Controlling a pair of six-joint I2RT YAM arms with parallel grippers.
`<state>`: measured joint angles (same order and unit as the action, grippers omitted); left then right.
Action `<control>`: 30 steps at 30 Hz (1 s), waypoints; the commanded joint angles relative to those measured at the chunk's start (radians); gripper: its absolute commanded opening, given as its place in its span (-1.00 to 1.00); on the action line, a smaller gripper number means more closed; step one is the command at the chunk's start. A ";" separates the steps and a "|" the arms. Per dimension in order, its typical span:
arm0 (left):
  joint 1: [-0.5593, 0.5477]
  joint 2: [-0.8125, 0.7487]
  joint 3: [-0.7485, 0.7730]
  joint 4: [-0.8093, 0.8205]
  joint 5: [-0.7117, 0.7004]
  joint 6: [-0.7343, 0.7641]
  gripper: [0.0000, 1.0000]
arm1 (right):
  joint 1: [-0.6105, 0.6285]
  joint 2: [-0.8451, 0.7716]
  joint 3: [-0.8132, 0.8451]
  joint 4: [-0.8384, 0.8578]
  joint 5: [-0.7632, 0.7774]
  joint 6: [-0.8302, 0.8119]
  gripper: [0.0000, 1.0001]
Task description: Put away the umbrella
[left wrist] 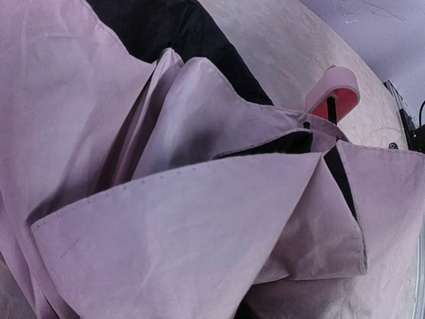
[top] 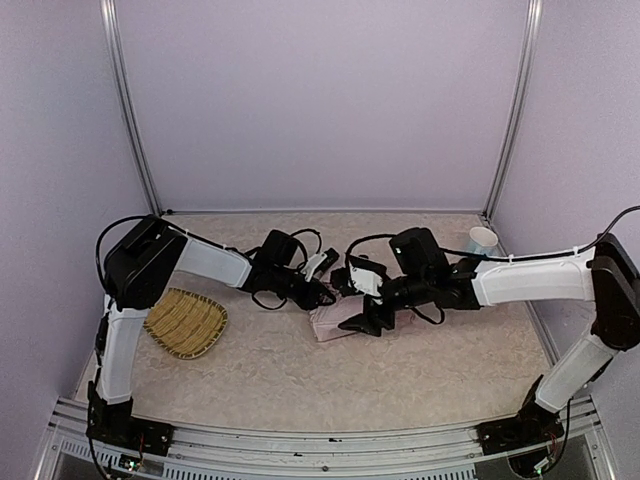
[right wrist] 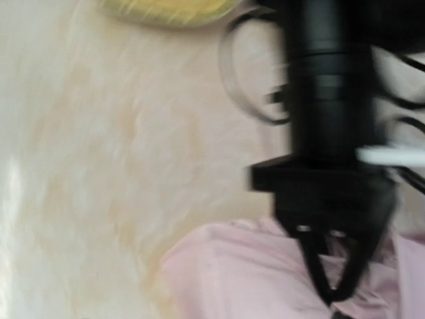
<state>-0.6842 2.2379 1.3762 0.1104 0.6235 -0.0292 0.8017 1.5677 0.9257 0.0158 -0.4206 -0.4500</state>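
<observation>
L gripper (right wrist: 333,294) clenched on umbrella (top: 330,322) fabric: you see its tips pinched into pink cloth, lower right of right wrist view. R gripper (top: 365,322) sits just beside it at umbrella's right edge; it's open. Umbrella lies crumpled on table (top: 300,385), centre of top view, btwn both grippers. Pink handle (left wrist: 335,86) shows upper right in left wrist view. At left, straw tray (top: 185,322) well apart; cup (top: 482,238) at upper right, by frame post.
</observation>
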 commanded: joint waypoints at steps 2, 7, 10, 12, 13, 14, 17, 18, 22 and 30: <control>-0.008 0.083 0.001 -0.182 -0.050 0.058 -1.00 | 0.080 0.086 0.060 -0.171 0.231 -0.361 0.60; -0.011 0.086 0.010 -0.209 -0.049 0.085 -1.00 | 0.083 0.196 0.117 -0.177 0.400 -0.415 0.68; -0.013 0.086 0.012 -0.218 -0.045 0.099 -1.00 | 0.083 0.243 0.146 -0.148 0.467 -0.431 0.68; -0.015 0.087 0.014 -0.226 -0.044 0.109 -1.00 | 0.083 0.273 0.152 -0.126 0.510 -0.440 0.68; -0.015 0.089 0.016 -0.229 -0.042 0.114 -1.00 | 0.083 0.289 0.156 -0.124 0.526 -0.449 0.68; -0.016 0.088 0.014 -0.230 -0.039 0.119 -1.00 | 0.083 0.309 0.158 -0.124 0.541 -0.455 0.67; -0.020 0.093 0.016 -0.235 -0.028 0.130 -1.00 | 0.081 0.374 0.174 -0.139 0.581 -0.463 0.62; -0.021 0.095 0.019 -0.238 -0.027 0.132 -1.00 | 0.081 0.392 0.180 -0.141 0.598 -0.462 0.60; -0.024 0.101 0.027 -0.260 -0.017 0.155 -1.00 | 0.065 0.447 0.219 -0.222 0.562 -0.432 0.44; 0.048 0.034 -0.012 -0.159 0.043 0.063 -0.30 | 0.065 0.454 0.287 -0.398 0.456 -0.331 -0.29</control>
<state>-0.6765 2.2601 1.4296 0.0132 0.6617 0.1051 0.8871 1.9667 1.2144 -0.2150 0.0727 -0.8646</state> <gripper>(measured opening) 0.142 0.407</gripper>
